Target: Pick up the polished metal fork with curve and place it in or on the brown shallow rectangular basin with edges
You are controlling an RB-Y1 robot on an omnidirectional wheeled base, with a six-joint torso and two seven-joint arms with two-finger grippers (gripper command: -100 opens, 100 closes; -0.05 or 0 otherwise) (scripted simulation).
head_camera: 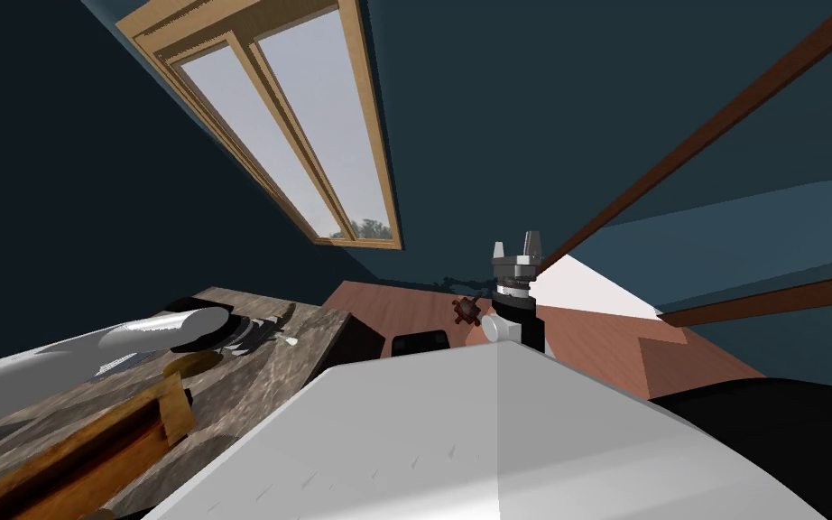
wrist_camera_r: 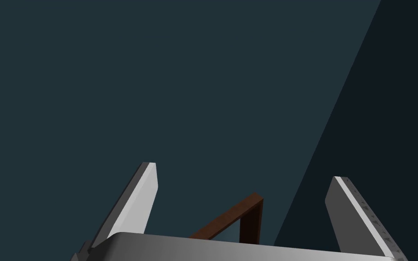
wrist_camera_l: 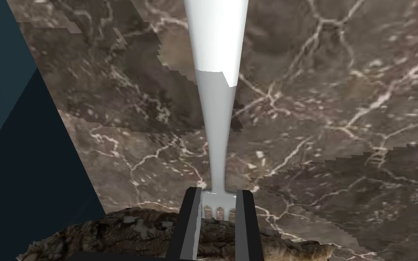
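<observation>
Left wrist view has the left hand (wrist_camera_l: 219, 195) over a brown, white-veined marble counter (wrist_camera_l: 339, 113), its two fingers (wrist_camera_l: 189, 222) close together and clamped on the fork (wrist_camera_l: 215, 113) at the tine end. Bare marble spreads wide on one side of the fork. On the other side the counter's edge runs at a slant not far from the hand, with flat dark blue beyond it.

Seen from the head, the left arm reaches across that counter (head_camera: 315, 329), whose near corner gives way to a wooden floor (head_camera: 423, 311). The brown basin (head_camera: 71, 433) lies on the counter nearer my chest than the hand, long and shallow with a raised rim, and the picture's edge cuts off its far end.

The fork is plain white to light grey. Short tines sit between the fingers, a thin neck rises from them, and the handle broadens steadily away from the hand. The handle's far end runs out of the wrist picture, so its curve is hard to judge. Whether the fork rests on the marble or hangs just above it I cannot tell — the blotchy dark patches under it do not settle that.

A rough brown lump (wrist_camera_l: 135, 231) lies at the base of the fingers, partly hidden by the hand's body.

The right hand (head_camera: 515, 242) is raised in front of the chest, well apart from the counter, its fingers (wrist_camera_r: 144, 195) spread wide with nothing between them.
</observation>
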